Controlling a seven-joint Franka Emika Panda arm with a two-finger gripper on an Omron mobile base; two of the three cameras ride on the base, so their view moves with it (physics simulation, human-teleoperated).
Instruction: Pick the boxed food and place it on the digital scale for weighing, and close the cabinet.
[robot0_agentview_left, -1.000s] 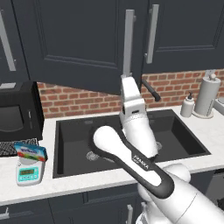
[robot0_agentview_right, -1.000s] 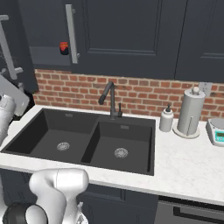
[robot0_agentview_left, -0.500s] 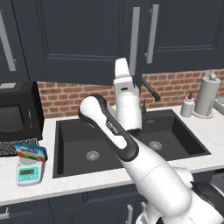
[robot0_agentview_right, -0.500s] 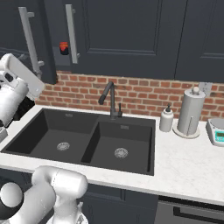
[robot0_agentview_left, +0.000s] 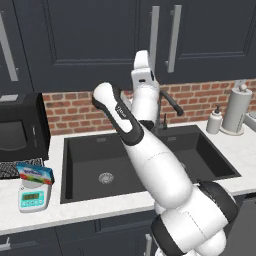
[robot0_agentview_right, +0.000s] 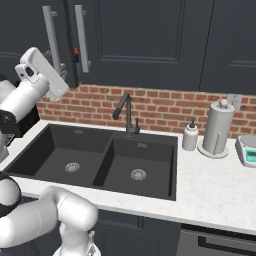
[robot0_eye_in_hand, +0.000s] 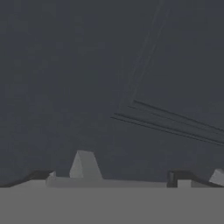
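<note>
The cabinet (robot0_agentview_left: 90, 45) runs across the wall above the brick, its dark doors carrying long silver bar handles; in the right base view the door beside the hand looks not quite flush, with a sliver of something red at its edge, though the angle is too poor to be sure. In the hand view a dark panelled door face (robot0_eye_in_hand: 109, 78) lies right in front of the camera. Below, the black double sink (robot0_agentview_left: 145, 160) is set in the pale counter (robot0_agentview_left: 100, 212), with a dark faucet (robot0_agentview_right: 127, 112) behind it. The arm (robot0_agentview_left: 150, 165) rises over the sink with its hand lifted to the cabinet doors. The gripper (robot0_agentview_right: 60, 75) sits up near the bar handles, jaws spread wide and holding nothing. A microwave (robot0_agentview_left: 20, 130) stands at the counter's left end. Right of the sink are a paper towel roll (robot0_agentview_right: 217, 127) and a soap bottle (robot0_agentview_right: 190, 136). The scale (robot0_agentview_left: 35, 197) sits on the counter left of the sink, and the box (robot0_agentview_left: 35, 173) lies on top of it, slightly tilted.
</note>
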